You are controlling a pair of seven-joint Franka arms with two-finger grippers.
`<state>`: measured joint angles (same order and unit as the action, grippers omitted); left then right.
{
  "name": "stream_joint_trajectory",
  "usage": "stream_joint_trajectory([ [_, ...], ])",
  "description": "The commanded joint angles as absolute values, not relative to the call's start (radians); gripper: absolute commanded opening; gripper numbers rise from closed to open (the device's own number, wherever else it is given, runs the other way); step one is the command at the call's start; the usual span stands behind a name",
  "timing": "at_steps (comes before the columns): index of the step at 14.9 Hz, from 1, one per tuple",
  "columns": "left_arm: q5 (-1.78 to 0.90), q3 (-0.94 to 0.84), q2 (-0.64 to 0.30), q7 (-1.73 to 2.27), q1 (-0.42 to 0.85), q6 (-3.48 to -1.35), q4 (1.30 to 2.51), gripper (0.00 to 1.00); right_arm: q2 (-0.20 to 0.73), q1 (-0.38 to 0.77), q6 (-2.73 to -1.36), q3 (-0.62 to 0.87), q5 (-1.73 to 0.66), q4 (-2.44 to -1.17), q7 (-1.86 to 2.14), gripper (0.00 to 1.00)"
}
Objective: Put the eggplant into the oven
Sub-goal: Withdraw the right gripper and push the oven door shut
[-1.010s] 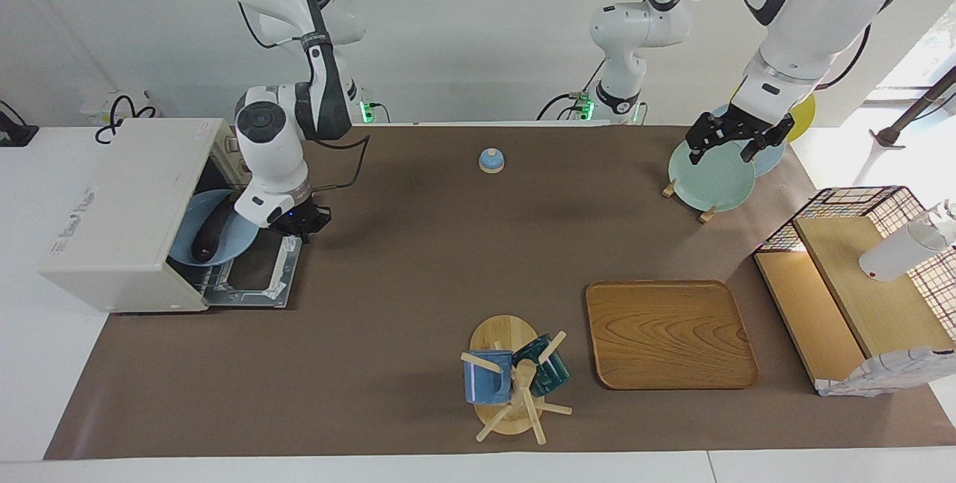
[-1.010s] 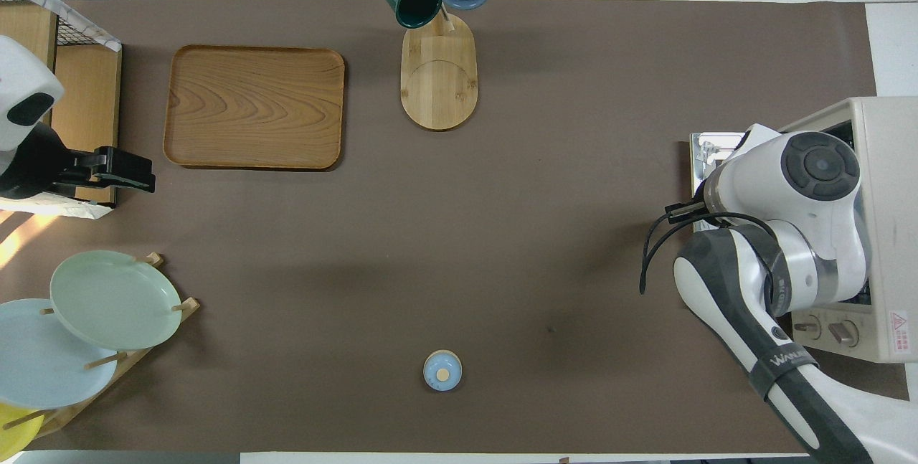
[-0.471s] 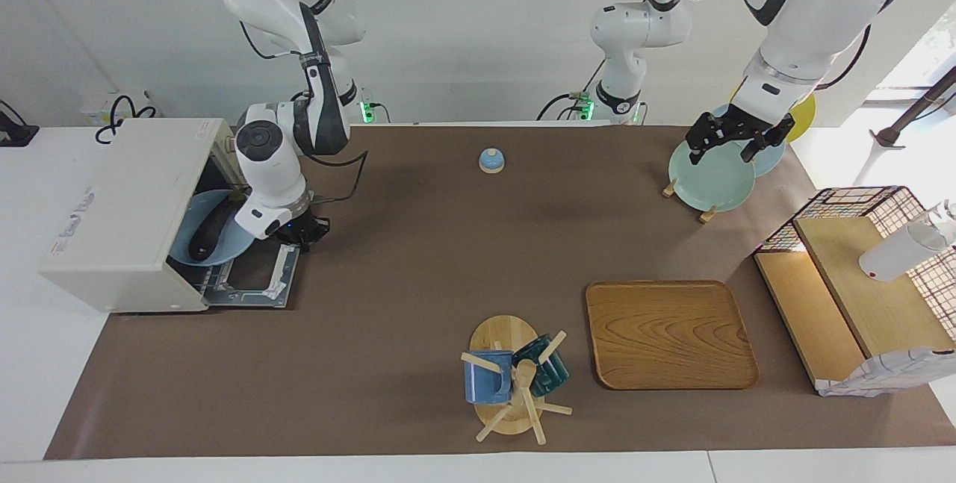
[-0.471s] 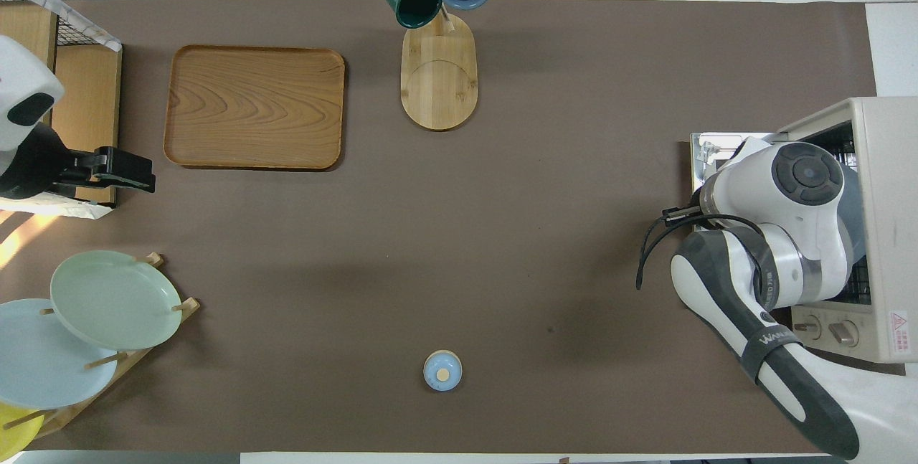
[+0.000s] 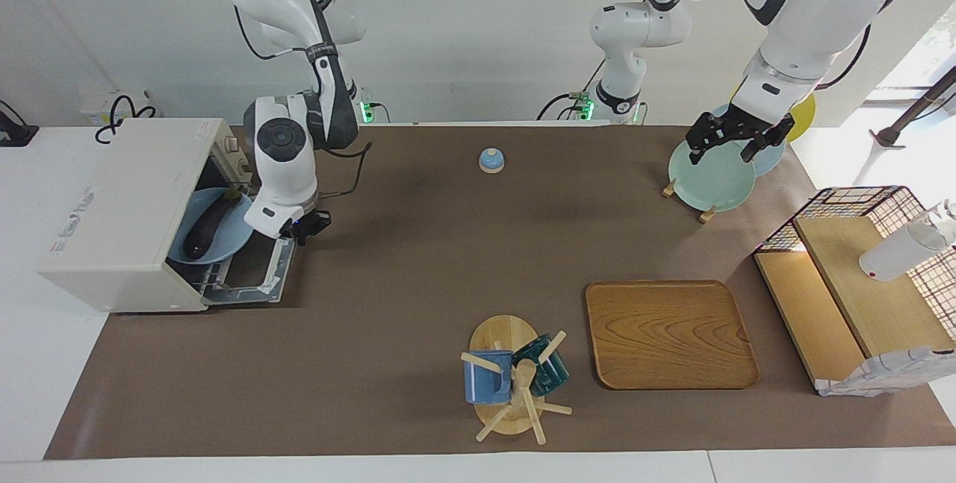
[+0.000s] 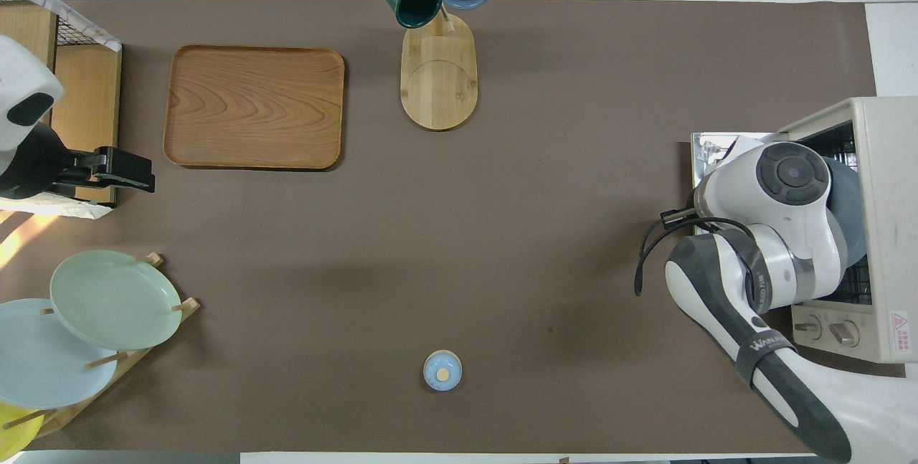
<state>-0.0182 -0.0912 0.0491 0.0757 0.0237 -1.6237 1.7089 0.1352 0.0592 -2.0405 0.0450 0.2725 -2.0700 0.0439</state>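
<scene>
Now the eggplant (image 5: pixel 207 225) lay crosswise in the oven (image 5: pixel 119 214) on its blue plate (image 5: pixel 224 242); the closed right tool (image 5: pixel 297 228), seemingly empty, hung just beside the oven's dropped door (image 5: pixel 258 281), the open left tool (image 5: pixel 736 138) waiting by the plate rack.

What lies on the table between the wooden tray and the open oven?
In the overhead view, the mug rack with two mugs stands between the wooden tray and the oven; otherwise the brown mat is bare there.

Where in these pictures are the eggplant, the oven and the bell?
eggplant (image 5: pixel 207 226), facing view, middle of its dark body
oven (image 5: pixel 119 207), facing view, its white top panel
bell (image 6: pixel 442 370), overhead view, its blue dome
</scene>
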Motion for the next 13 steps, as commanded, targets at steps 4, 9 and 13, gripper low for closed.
stream_joint_trajectory([
  [4, -0.031, -0.097, 0.067, 0.064, 0.012, -1.621, 1.727, 1.00, 0.077, 0.008, -1.864, 0.018, 0.285, -1.934, 0.212, 0.00],
  [9, -0.031, -0.097, 0.067, 0.066, 0.012, -1.621, 1.727, 1.00, 0.038, -0.070, -1.796, 0.015, 0.284, -1.936, 0.290, 0.00],
  [13, -0.031, -0.097, 0.067, 0.064, 0.012, -1.621, 1.727, 1.00, 0.026, -0.121, -1.783, 0.015, 0.284, -1.934, 0.348, 0.02],
])
